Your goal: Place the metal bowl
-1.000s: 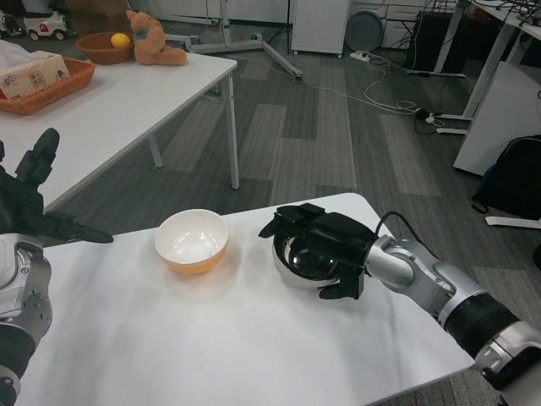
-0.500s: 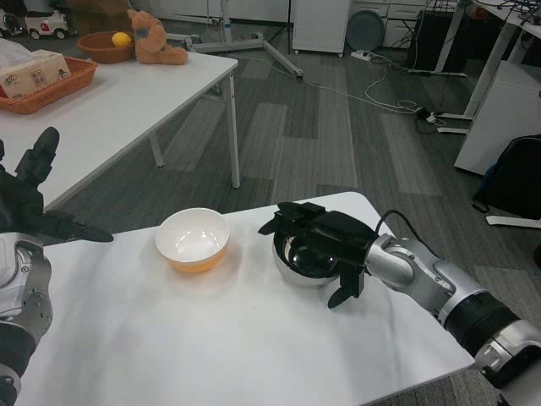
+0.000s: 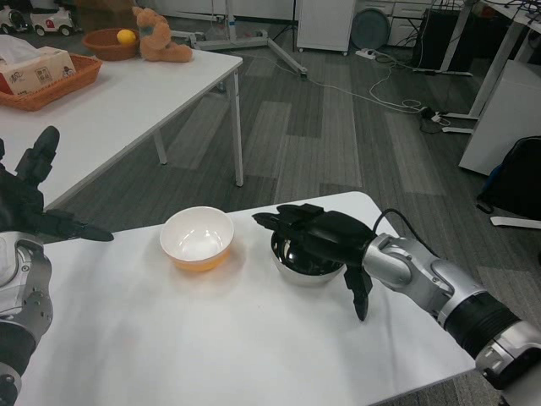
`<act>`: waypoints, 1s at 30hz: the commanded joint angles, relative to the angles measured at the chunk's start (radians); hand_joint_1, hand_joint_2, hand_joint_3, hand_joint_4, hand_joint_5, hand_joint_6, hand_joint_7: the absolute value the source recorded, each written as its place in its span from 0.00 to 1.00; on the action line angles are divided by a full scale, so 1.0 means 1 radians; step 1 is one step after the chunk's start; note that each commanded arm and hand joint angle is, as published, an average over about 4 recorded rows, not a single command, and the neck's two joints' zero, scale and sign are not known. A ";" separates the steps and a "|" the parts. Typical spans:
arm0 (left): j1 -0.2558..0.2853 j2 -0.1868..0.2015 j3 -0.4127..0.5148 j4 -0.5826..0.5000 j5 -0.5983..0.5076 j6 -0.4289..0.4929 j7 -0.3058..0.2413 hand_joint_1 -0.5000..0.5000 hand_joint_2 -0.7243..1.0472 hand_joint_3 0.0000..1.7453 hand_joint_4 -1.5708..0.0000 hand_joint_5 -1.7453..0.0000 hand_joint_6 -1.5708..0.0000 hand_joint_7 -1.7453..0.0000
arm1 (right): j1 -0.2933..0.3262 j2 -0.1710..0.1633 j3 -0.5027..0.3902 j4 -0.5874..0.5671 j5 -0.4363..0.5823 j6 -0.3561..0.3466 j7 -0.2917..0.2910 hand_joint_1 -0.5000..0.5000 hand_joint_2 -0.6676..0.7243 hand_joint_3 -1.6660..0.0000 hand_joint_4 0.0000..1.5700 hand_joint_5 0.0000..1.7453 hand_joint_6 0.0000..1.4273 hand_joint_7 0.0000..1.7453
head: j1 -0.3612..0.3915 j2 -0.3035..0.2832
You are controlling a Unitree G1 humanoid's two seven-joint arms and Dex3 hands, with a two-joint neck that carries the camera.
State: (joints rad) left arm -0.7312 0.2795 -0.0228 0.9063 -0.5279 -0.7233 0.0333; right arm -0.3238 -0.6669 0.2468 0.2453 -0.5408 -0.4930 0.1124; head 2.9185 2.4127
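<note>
I look down from the head camera over a white table [image 3: 211,338] that fills the lower part of the view. At about eight o'clock, at the left edge, my left hand [image 3: 30,207] hovers over the table's edge, fingers spread wide, holding nothing. At about four o'clock my silver right forearm [image 3: 439,292] reaches in from the lower right corner. My right hand [image 3: 325,241] lies over the far right side of the metal bowl [image 3: 304,258], fingers fanned across its rim and one finger pointing down beside it toward the table. I cannot tell whether the hand grips the bowl or only rests against it. The bowl stands upright on the table, just right of centre. Near it on the left, apart from it, sits a bowl [image 3: 197,238] that is white inside and orange outside, also upright.

Farther off, grey flooring with loose cables runs toward twelve o'clock. At about ten o'clock stands a second white table [image 3: 135,93]. It carries an orange basket [image 3: 51,85] holding a tissue box [image 3: 34,69], a brown bowl [image 3: 110,44] with a yellow fruit [image 3: 125,36] in it, and a brown soft toy [image 3: 161,38].
</note>
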 commanded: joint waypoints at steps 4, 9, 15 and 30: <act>0.010 0.001 0.001 -0.001 0.006 -0.002 -0.001 0.00 0.00 0.04 0.64 1.00 1.00 1.00 | 0.028 0.008 -0.110 -0.058 0.067 0.014 -0.011 0.30 0.95 0.95 0.00 0.00 0.00 0.00 | 0.005 -0.001; 0.010 0.001 0.000 -0.004 0.006 -0.002 -0.001 0.00 0.00 0.05 0.64 1.00 1.00 1.00 | 0.031 0.008 -0.195 -0.091 0.137 0.014 -0.040 0.29 0.95 0.95 0.00 0.00 0.00 0.00 | 0.005 0.008; 0.013 0.001 0.002 -0.009 0.006 -0.004 -0.001 0.00 0.00 0.05 0.64 1.00 1.00 1.00 | 0.047 0.021 -0.300 -0.115 0.331 0.007 -0.104 0.25 0.95 0.95 0.00 0.00 0.00 0.00 | 0.004 0.046; 0.013 -0.005 0.003 -0.009 0.008 -0.006 -0.003 0.00 0.00 0.05 0.64 1.00 1.00 1.00 | 0.006 0.075 -0.372 -0.153 0.687 -0.017 -0.260 0.25 0.95 0.95 0.00 0.00 0.00 0.00 | -0.035 0.259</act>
State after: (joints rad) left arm -0.7304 0.2780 -0.0225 0.8990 -0.5278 -0.7238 0.0307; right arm -0.2898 -0.6013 -0.1396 0.1008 0.1283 -0.4984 -0.1366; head 2.8807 2.6665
